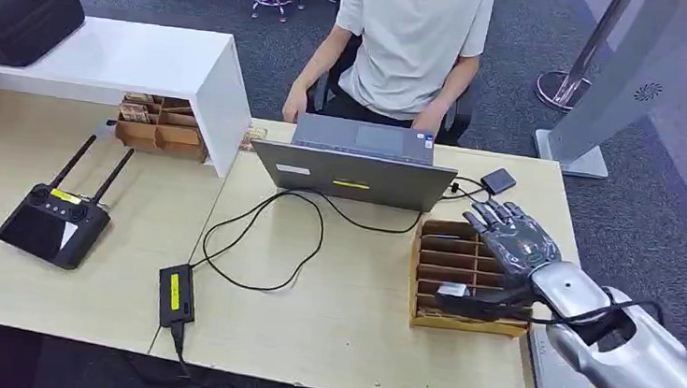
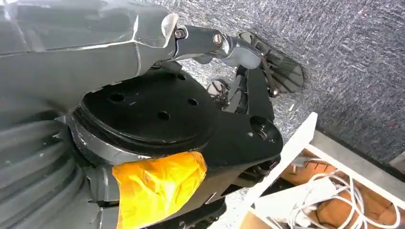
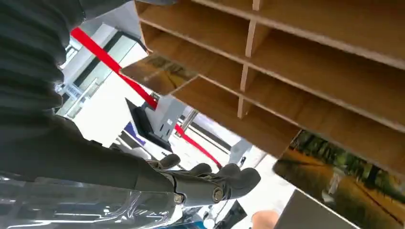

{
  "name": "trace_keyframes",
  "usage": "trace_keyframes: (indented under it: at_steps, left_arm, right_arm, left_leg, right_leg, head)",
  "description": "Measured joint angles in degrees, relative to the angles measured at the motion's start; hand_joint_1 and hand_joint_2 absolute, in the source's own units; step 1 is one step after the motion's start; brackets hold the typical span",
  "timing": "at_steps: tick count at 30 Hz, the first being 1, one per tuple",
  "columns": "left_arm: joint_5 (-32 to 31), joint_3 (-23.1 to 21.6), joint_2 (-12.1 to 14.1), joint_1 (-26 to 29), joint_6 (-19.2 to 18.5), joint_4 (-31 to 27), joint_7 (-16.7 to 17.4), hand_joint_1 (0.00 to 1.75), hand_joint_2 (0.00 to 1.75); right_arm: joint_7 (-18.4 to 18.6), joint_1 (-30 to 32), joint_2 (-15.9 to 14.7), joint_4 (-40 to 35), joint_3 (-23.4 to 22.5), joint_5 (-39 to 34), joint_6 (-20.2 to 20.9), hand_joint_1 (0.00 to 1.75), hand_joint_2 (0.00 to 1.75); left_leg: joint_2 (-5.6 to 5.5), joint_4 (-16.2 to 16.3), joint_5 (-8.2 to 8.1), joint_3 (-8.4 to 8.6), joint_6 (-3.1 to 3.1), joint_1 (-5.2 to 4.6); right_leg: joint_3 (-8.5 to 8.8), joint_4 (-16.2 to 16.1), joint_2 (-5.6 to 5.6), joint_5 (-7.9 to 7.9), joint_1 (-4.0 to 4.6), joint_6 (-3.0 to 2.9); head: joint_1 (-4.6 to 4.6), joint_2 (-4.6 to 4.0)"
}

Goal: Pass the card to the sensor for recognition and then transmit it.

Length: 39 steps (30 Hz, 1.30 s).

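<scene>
A brown slotted card organizer (image 1: 423, 319) stands on the table's right side, with a card (image 1: 451, 289) lying in a near slot. My right hand (image 1: 514, 235) hovers over the organizer's far right part, fingers spread and holding nothing. Seen from the right wrist, the hand's fingers (image 3: 215, 177) stretch out beside the wooden slots (image 3: 310, 71); a picture card (image 3: 160, 74) pokes out of one slot and another card (image 3: 344, 183) out of a second. A flat white sensor (image 1: 557, 374) lies at the table's right front edge. My left hand (image 2: 210, 40) hangs by my body, holding nothing.
A person (image 1: 414, 41) sits behind a grey laptop (image 1: 356, 172) at the far edge. Black cables run to a power brick (image 1: 176, 290). A black antenna controller (image 1: 54, 220) lies at the left, behind it a white shelf (image 1: 145, 59) and a small box organizer (image 1: 160, 126).
</scene>
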Motion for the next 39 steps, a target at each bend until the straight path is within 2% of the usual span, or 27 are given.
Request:
trace_keyframes:
  at_steps: [11, 12, 13, 39]
  left_arm:
    - [0.2, 0.7, -0.2, 0.0, 0.0, 0.0, -0.2, 0.00, 1.75]
    - [0.2, 0.7, -0.2, 0.0, 0.0, 0.0, -0.2, 0.00, 1.75]
    - [0.2, 0.7, -0.2, 0.0, 0.0, 0.0, -0.2, 0.00, 1.75]
    - [3.2, 3.8, -0.5, 0.1, 0.2, 0.0, -1.8, 0.00, 1.75]
  right_arm:
    - [0.0, 0.8, 0.0, 0.1, -0.6, 0.4, -0.6, 0.00, 1.75]
    - [0.0, 0.8, 0.1, 0.2, -0.6, 0.4, -0.6, 1.03, 1.75]
    - [0.0, 0.8, 0.1, 0.2, -0.6, 0.4, -0.6, 1.75, 1.75]
    - [-0.3, 3.8, 0.0, -1.4, -5.0, 1.4, -1.5, 1.75, 1.75]
  left_leg:
    - [0.00, 0.0, 0.00, 0.00, 0.00, 0.00]
    - [0.00, 0.0, 0.00, 0.00, 0.00, 0.00]
    - [0.00, 0.0, 0.00, 0.00, 0.00, 0.00]
    - [0.02, 0.0, 0.00, 0.02, 0.00, 0.00]
  right_leg:
    - [0.00, 0.0, 0.00, 0.00, 0.00, 0.00]
    - [0.00, 0.0, 0.00, 0.00, 0.00, 0.00]
    - [0.00, 0.0, 0.00, 0.00, 0.00, 0.00]
    - [0.00, 0.0, 0.03, 0.00, 0.00, 0.00]
  head:
    - [0.00, 0.00]
    - [0.00, 0.00]
    - [0.00, 0.00]
    - [0.00, 0.00]
